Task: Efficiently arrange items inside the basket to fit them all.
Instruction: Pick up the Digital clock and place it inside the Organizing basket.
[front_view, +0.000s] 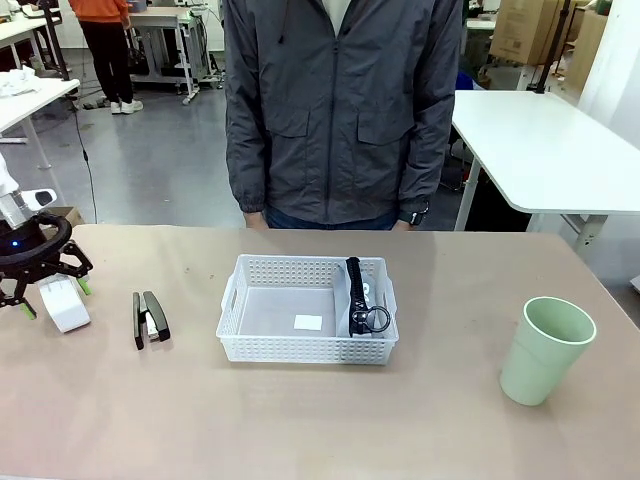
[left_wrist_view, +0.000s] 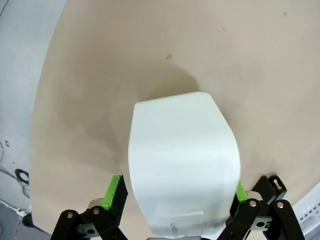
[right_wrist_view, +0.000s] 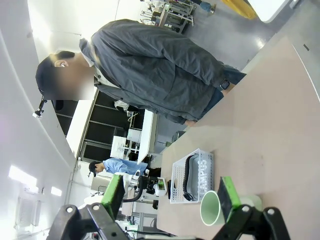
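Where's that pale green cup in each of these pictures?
Front view: the pale green cup stands upright near the table's right end, right of the white basket.
Right wrist view: bottom centre, between the open right tool's fingers, nearer than the basket.
Left wrist view: this camera faces the small white box instead.
Shared landmark: the basket.

White lattice basket (front_view: 300, 350) mid-table, grey pouch (front_view: 360, 305) with black strap and ring lying at its right end. Black stapler (front_view: 150, 317) flat, left of it; small white box (front_view: 65, 303) near table's left edge. Pale green cup (front_view: 545, 350) upright toward right edge.
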